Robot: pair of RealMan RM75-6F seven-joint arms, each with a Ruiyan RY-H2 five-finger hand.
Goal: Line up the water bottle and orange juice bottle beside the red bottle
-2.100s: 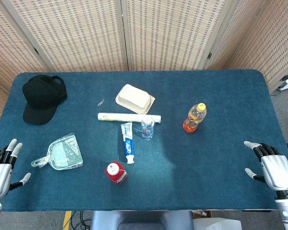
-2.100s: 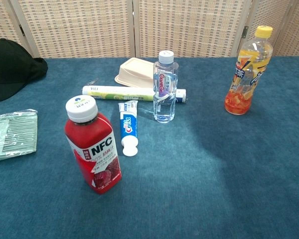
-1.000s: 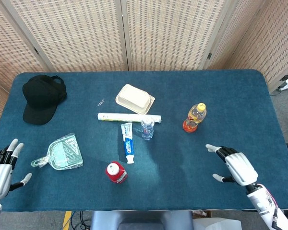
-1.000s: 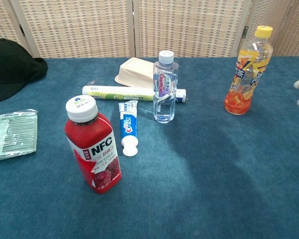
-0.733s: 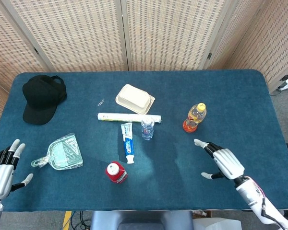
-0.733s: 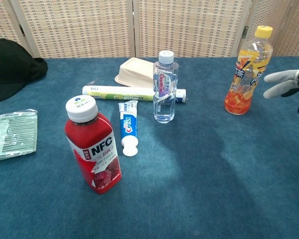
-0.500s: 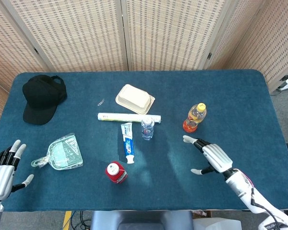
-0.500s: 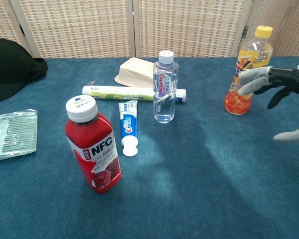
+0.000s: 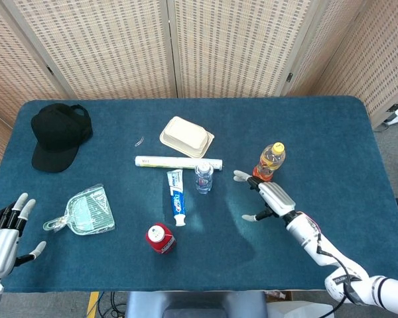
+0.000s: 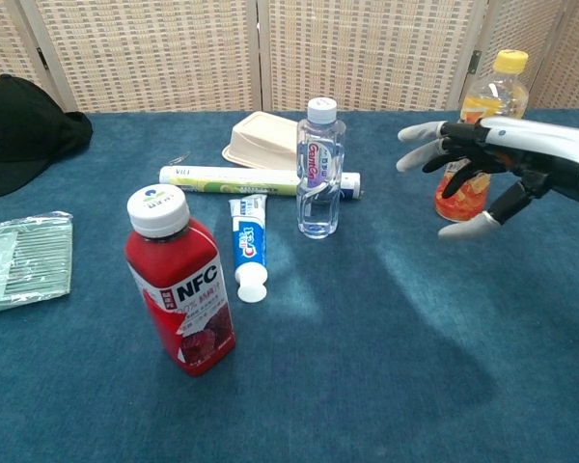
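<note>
I have the right hand point(image 9: 268, 196) over the table point(image 9: 331, 132) with fingers spread and holding nothing. In the head view it sits just at 7 o'clock of the orange juice bottle point(image 9: 269, 162); in the chest view it partly covers that bottle, so I cannot tell whether they touch. The left hand point(image 9: 1, 235) hovers by the near-left table edge, fingers apart and holding nothing.

The water bottle point(image 10: 319, 167) stands upright at table centre, at about 1 o'clock from the red bottle point(image 10: 180, 281) and well apart from it. The juice bottle stands at 3 o'clock of the water bottle.

Step in hand, as I judge it: approach for the first pick; neither bottle is lined up yet. The next move calls for choosing a bottle, wrapping the fingers around its body, and carrying it upright to just beside the red bottle.
</note>
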